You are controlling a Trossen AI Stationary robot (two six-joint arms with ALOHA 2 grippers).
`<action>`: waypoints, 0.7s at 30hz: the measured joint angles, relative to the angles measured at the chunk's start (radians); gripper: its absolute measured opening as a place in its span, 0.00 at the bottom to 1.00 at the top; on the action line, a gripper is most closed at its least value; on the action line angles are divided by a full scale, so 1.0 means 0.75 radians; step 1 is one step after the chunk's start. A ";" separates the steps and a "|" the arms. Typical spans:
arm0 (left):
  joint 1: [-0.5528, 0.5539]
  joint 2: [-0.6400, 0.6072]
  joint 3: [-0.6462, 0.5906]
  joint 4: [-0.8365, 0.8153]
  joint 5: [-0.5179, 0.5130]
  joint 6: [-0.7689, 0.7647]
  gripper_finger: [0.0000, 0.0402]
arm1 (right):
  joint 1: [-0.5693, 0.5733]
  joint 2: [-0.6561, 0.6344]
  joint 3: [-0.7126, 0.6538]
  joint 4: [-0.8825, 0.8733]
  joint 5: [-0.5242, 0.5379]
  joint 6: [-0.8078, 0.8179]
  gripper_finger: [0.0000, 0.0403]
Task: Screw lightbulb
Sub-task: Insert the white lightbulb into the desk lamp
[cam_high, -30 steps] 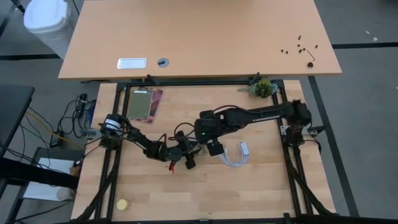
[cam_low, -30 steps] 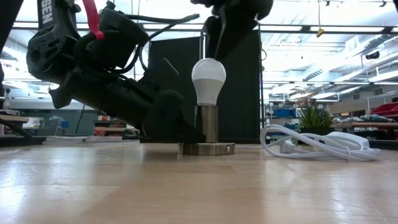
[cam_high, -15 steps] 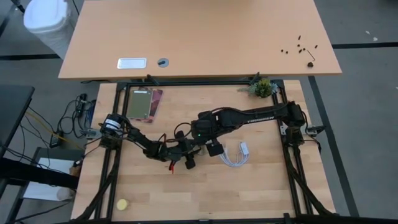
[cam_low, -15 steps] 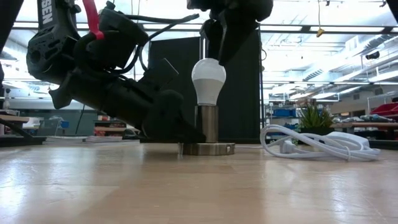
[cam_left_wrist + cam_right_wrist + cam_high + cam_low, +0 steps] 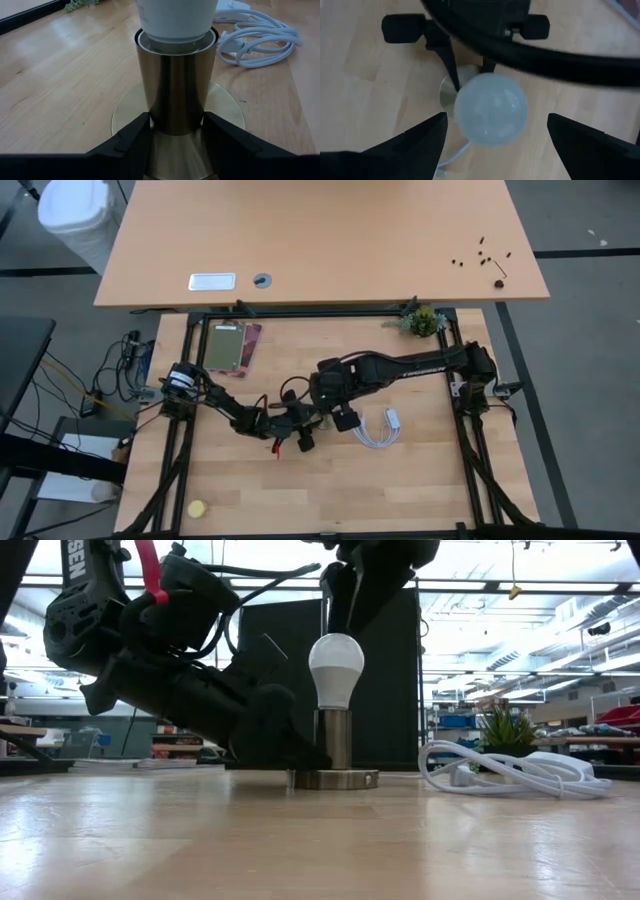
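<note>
While left tool (image 5: pixel 172 135) clamps socket (image 5: pixel 333 745) | right tool (image 5: pixel 350 590) risen off lightbulb (image 5: pixel 336 665)

White lightbulb (image 5: pixel 336 668), frosted, seated in brushed brass-silver socket (image 5: pixel 334 752) with round metallic base. White cable (image 5: pixel 500 772) coiled on pale wood-grain table (image 5: pixel 320 840). 2 arms matte black; left gripper (image 5: pixel 172 137) black, red wire (image 5: pixel 148 570) on its arm. Right gripper (image 5: pixel 492 132) black. Small green plant (image 5: pixel 423 320) at table corner. Yellow disc (image 5: pixel 197 508) near front edge. Pink-and-green book (image 5: pixel 233 345) at rear left. Tan desk (image 5: pixel 320 240) behind, white bin (image 5: pixel 72 212) beside it.
</note>
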 joint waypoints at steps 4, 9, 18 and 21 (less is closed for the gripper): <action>0.000 0.000 0.000 0.000 0.001 0.001 0.47 | 0.000 -0.001 -0.028 0.016 -0.009 -0.024 0.88; 0.000 0.000 0.000 0.003 0.018 0.000 0.47 | -0.011 0.000 -0.040 0.053 -0.039 -0.031 0.88; 0.000 0.000 0.002 0.006 0.073 0.001 0.47 | -0.023 0.000 -0.061 0.081 -0.075 -0.023 0.87; 0.000 0.000 0.001 0.016 0.069 -0.002 0.47 | -0.023 0.000 -0.075 0.081 -0.077 -0.012 0.87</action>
